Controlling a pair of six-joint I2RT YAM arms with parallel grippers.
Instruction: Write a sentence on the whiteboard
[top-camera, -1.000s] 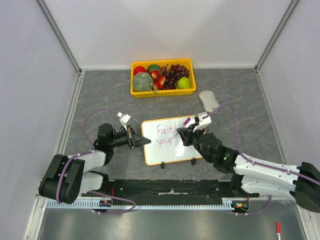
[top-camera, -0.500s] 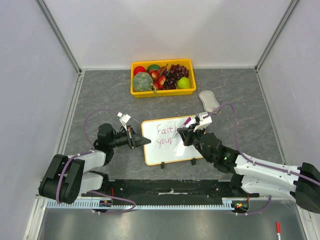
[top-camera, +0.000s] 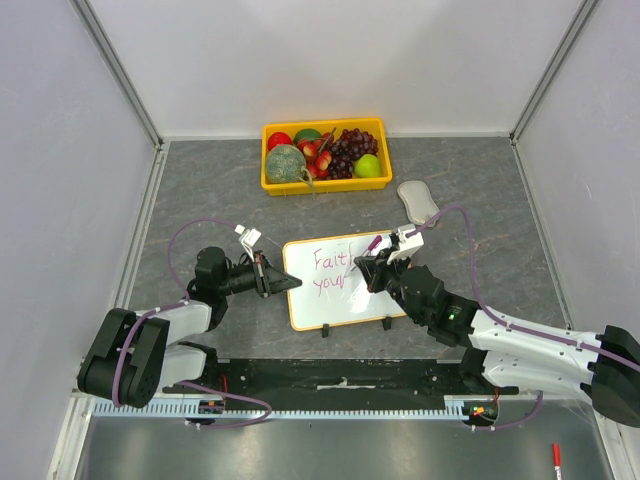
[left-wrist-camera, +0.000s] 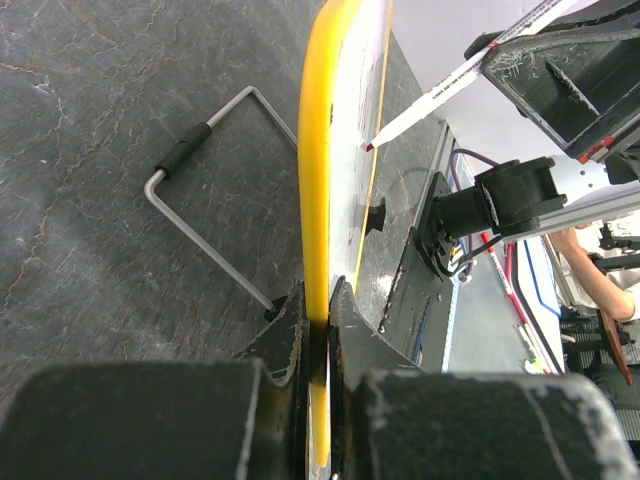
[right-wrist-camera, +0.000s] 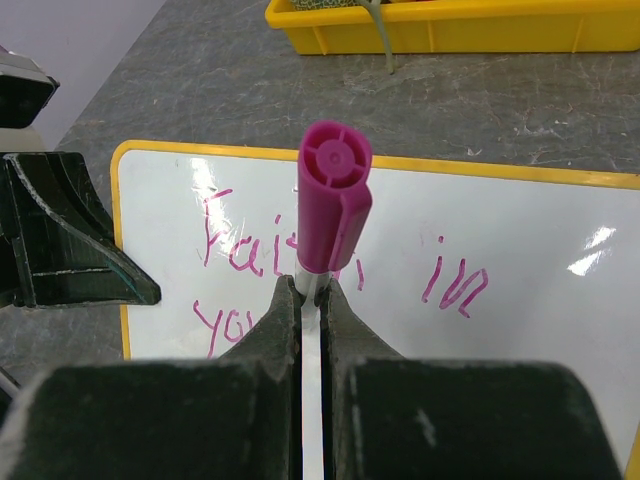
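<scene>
Stretching lengthwise left to right, whiteboard (top-camera: 332, 306) pinched by left fingers (top-camera: 267, 277); right fingers (right-wrist-camera: 281, 322) clamp marker (right-wrist-camera: 335, 190)

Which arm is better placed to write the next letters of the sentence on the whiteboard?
Right: the right fingers grip the pink marker, its tip at the whiteboard beside the sentence. The left fingers only clamp the whiteboard's edge.
</scene>
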